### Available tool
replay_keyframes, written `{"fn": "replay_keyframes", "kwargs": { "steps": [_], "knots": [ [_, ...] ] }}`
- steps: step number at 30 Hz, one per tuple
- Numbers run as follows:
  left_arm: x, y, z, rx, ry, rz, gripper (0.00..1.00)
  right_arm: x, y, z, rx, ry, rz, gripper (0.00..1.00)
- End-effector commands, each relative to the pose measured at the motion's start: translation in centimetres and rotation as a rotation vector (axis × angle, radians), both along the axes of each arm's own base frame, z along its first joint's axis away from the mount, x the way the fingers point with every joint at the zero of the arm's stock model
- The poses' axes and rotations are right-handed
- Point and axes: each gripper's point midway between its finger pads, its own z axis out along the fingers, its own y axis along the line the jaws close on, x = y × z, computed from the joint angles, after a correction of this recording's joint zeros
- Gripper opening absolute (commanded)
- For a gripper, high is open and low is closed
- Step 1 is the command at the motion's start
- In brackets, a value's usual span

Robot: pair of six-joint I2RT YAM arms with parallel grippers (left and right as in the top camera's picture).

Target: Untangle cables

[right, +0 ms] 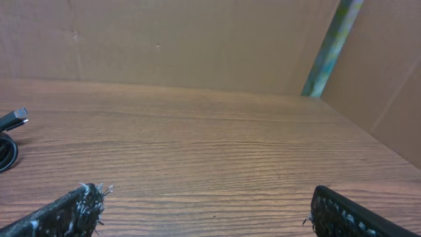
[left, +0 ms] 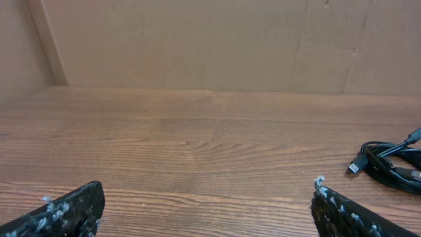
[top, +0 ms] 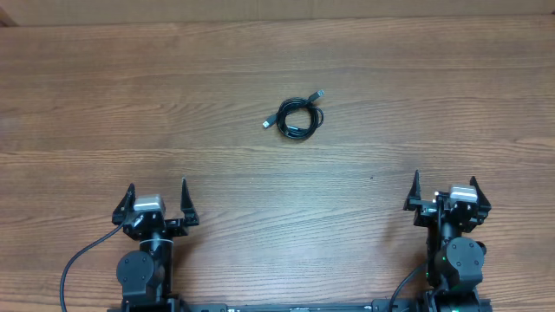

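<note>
Overhead, the cables (top: 297, 119) lie as one small, tight coil of thin black cord on the wooden table (top: 87, 104), a little beyond the middle. One metallic plug end sticks out to the upper right and another to the lower left. Nothing touches the coil.

The left gripper (top: 157, 185) sits near the front edge on the left, its jaws spread wide and holding nothing. The right gripper (top: 446, 178) sits near the front edge on the right, likewise wide and empty. The coil lies ahead of both and roughly midway between them, well apart from either.

In the left wrist view, the left gripper (left: 209, 191) shows only its two fingertips at the bottom corners, with bare wood between them. The cables (left: 393, 164) rest flat at the far right edge, ahead of the right-hand fingertip and outside the jaws, with one plug pointing left.

In the right wrist view, the right gripper (right: 207, 197) again frames bare wood. Of the cables (right: 12, 120) only a sliver shows at the left edge — a plug end and a bit of black loop, outside the jaws. A cardboard wall (left: 197, 39) stands behind the table.
</note>
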Motion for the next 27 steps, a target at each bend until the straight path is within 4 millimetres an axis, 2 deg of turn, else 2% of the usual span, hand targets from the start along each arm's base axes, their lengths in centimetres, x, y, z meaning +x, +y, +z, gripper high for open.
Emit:
{"fn": "replay_keyframes", "kwargs": {
  "steps": [1, 4, 21, 22, 25, 27],
  "knots": [
    [0.0, -0.2, 0.1, -0.023, -0.008, -0.009, 1.0, 0.0, -0.1, 0.0, -0.004, -0.001, -0.005, 1.0],
    [0.0, -1.4, 0.1, -0.069, -0.011, -0.076, 1.0, 0.0, -0.1, 0.0, -0.004, -0.001, -0.005, 1.0],
    [0.0, -1.3, 0.1, -0.124, -0.012, -0.067, 1.0, 0.0, 0.0, 0.0, -0.003, -0.001, -0.002, 1.0],
    [0.0, -1.3, 0.1, -0.124, -0.012, -0.069, 1.0, 0.1, 0.3, -0.1, 0.009, -0.002, 0.015, 1.0],
    [0.1, -1.3, -0.3, -0.126, 0.004, -0.069, 1.0, 0.2, 5.8, -0.9, 0.316, 0.023, 0.296, 1.0],
    [0.2, -1.4, -1.2, -0.136, 0.044, -0.068, 1.0, 0.1, 6.8, -1.1, 0.408, 0.041, 0.34, 1.0]
  ]
}}
